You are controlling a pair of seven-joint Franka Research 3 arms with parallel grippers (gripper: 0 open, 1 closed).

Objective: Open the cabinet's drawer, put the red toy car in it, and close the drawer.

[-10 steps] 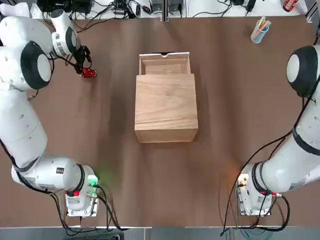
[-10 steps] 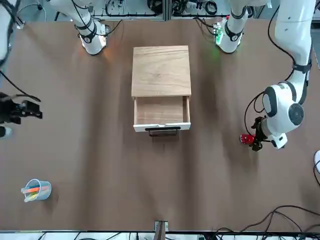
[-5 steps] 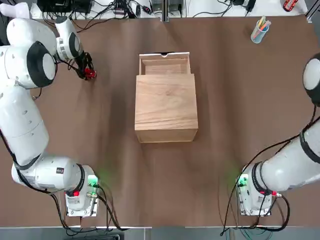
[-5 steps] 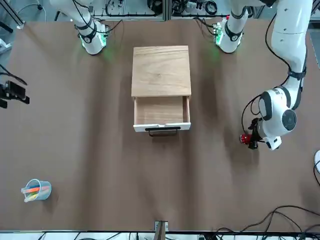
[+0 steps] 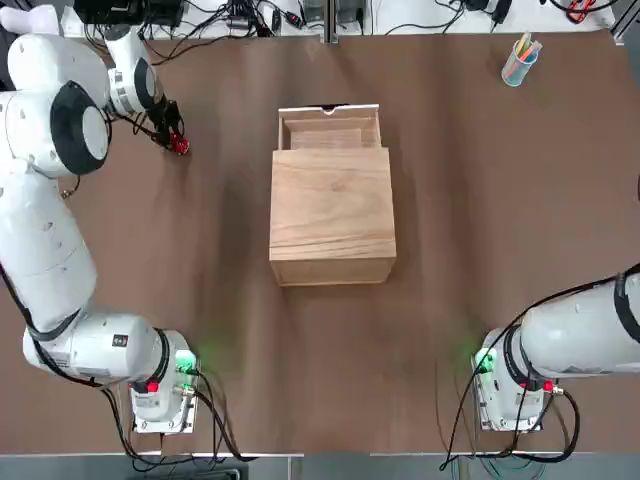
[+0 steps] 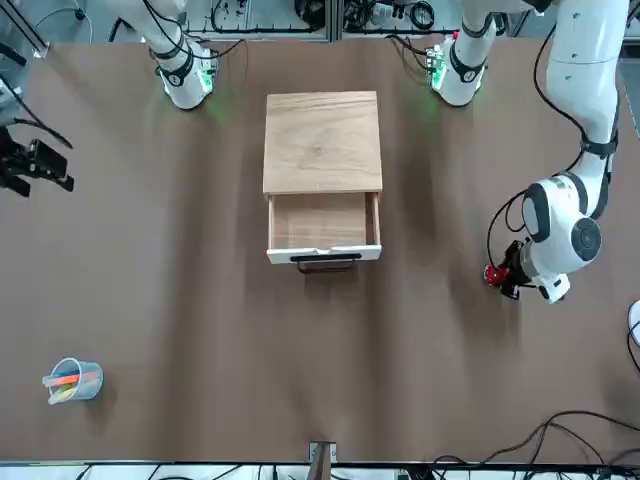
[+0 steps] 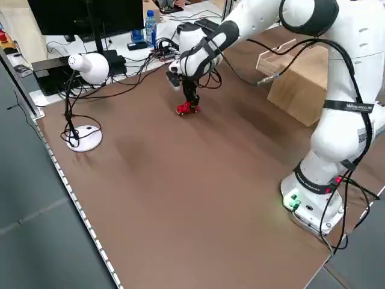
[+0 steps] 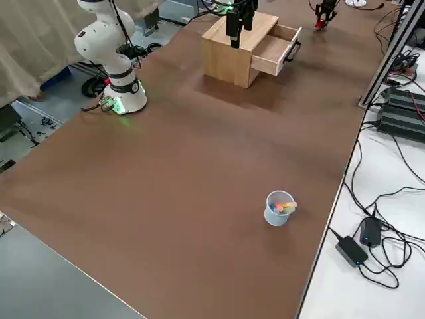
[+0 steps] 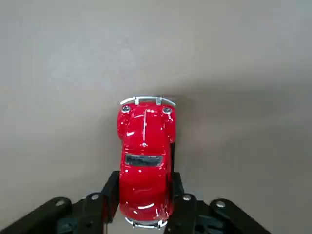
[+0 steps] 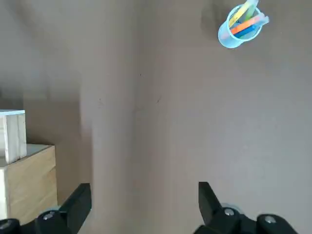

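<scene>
Left gripper: the left gripper point(image 9: 144, 204) is set part-way apart, its black fingers point(image 9: 113, 192) on both sides of the toy car's rear half, the car pinched between them
Toy car: the red toy car point(image 9: 146, 165) is held at the left gripper, over the tabletop point(image 5: 230, 370) on the robot's left, well apart from the cabinet
Right gripper: the right gripper point(image 10: 145, 204) is spread wide, nothing between its fingers, with the arm on the robot's right
Cabinet: a cube-like box point(image 5: 333, 205) of pale wood with visible grain and flat faces
Drawer: a shallow wooden tray point(image 6: 322, 222), pulled out on the side away from the robot, its front edge white and fitted with a dark bar handle point(image 6: 325, 263)
Car finish: glossy red, rounded, with silvery bumpers and a dark window
Pen cup: a light blue round cup point(image 8: 279, 208), coloured markers leaning in it
Surface: smooth, brown, softly reflective
Hidden: the drawer's rear part is covered by the cabinet
Cut off: much of the right arm point(image 5: 590, 335) is lost past the top view's edge
</scene>
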